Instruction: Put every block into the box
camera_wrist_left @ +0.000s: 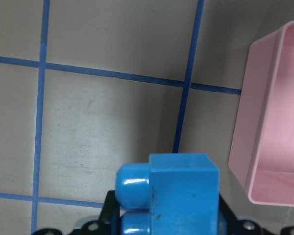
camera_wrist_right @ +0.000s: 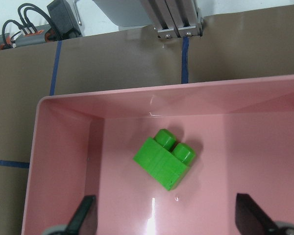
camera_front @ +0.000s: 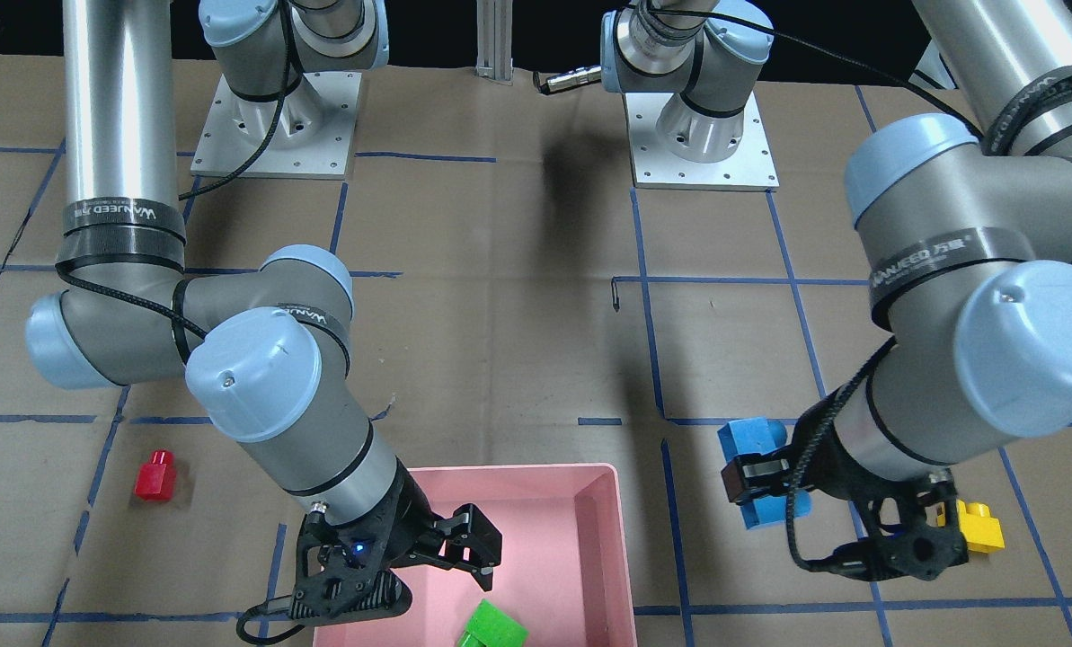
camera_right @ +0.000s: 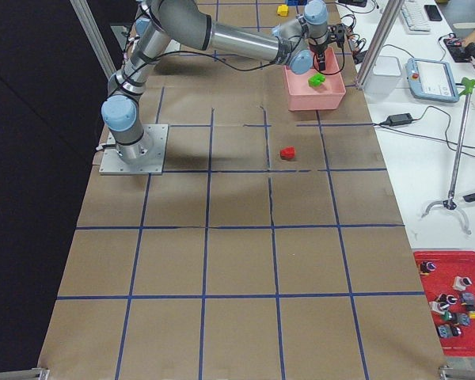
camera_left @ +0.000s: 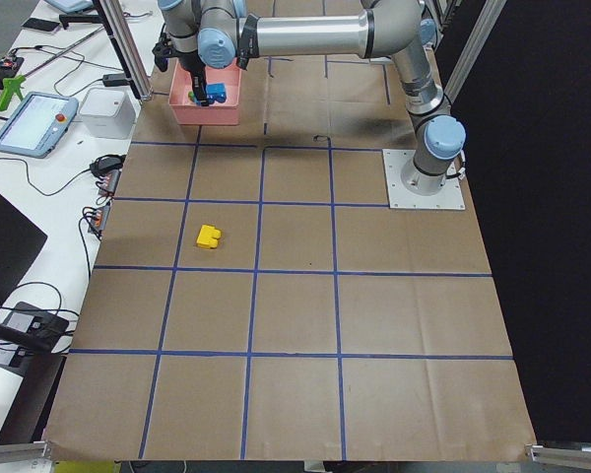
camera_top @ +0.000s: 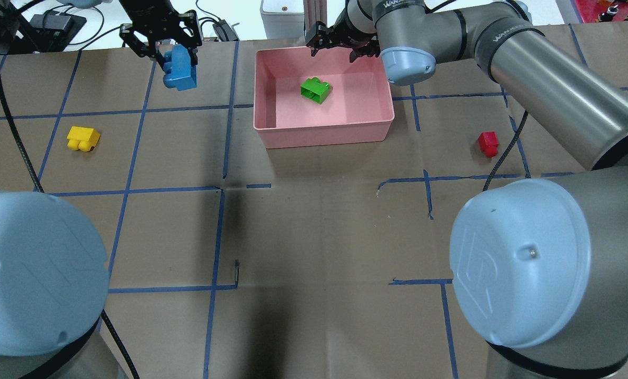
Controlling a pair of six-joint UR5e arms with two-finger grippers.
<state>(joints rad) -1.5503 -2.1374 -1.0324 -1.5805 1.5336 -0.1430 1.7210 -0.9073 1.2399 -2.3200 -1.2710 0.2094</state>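
My left gripper point(camera_top: 177, 55) is shut on the light-blue block point(camera_top: 180, 71) and holds it above the table, left of the pink box point(camera_top: 324, 138). The block fills the bottom of the left wrist view point(camera_wrist_left: 183, 191), with the box's rim point(camera_wrist_left: 264, 122) at the right. My right gripper point(camera_top: 340, 47) is open and empty over the box's far edge. Its fingers point(camera_wrist_right: 85, 215) frame the green block point(camera_wrist_right: 165, 159), which lies on the box floor point(camera_top: 315, 89). The yellow block point(camera_top: 82, 139) lies on the table at the left. The red block point(camera_top: 488, 143) lies on the table right of the box.
The two arm bases point(camera_front: 275, 126) point(camera_front: 702, 135) stand on plates at the robot's side. An aluminium post point(camera_wrist_right: 179, 19) and a white device point(camera_top: 282, 13) stand just beyond the box. Cables and a tablet point(camera_left: 34, 123) lie past the table's far edge.
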